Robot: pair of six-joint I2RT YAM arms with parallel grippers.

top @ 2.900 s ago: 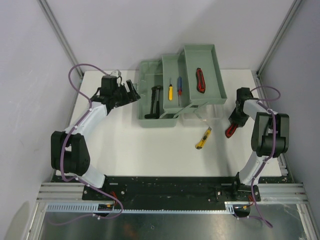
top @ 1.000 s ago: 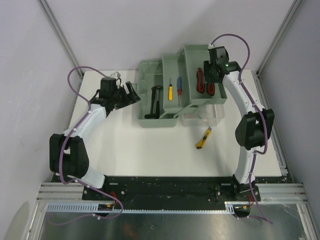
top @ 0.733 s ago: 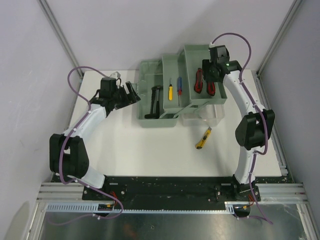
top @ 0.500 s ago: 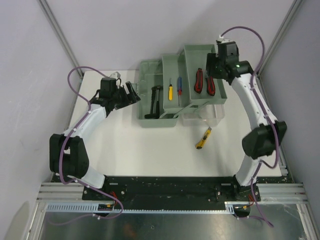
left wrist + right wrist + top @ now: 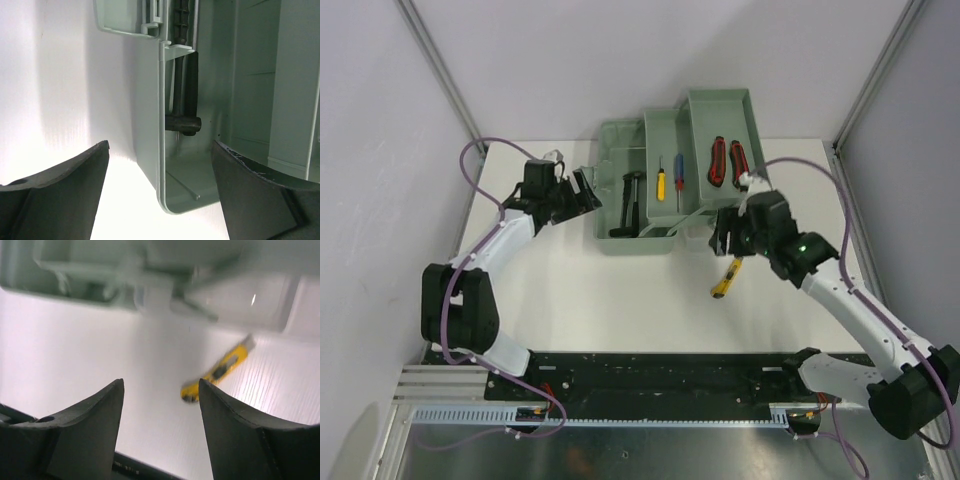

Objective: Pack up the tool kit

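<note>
The sage-green tool kit box [image 5: 620, 150] stands open at the back of the table, its raised tray [image 5: 750, 125] holding two red-handled tools [image 5: 728, 162] and two screwdrivers [image 5: 669, 180]. A black hammer [image 5: 630, 203] lies in the lower part and shows in the left wrist view [image 5: 184, 95]. A yellow knife [image 5: 726, 278] lies on the table and shows in the right wrist view [image 5: 218, 371]. My left gripper [image 5: 584, 187] is open at the box's left wall [image 5: 161, 125]. My right gripper [image 5: 724, 233] is open and empty, above the table just beyond the knife.
The clear lid [image 5: 692, 235] hangs at the box's front right, close to my right gripper. White table [image 5: 600, 300] between the arms. Grey walls and metal frame posts [image 5: 440, 70] close in the back and sides.
My right arm has swung from the raised tray down and forward to the table near the yellow knife, leaving a second red-handled tool in the tray. The left arm has barely moved.
</note>
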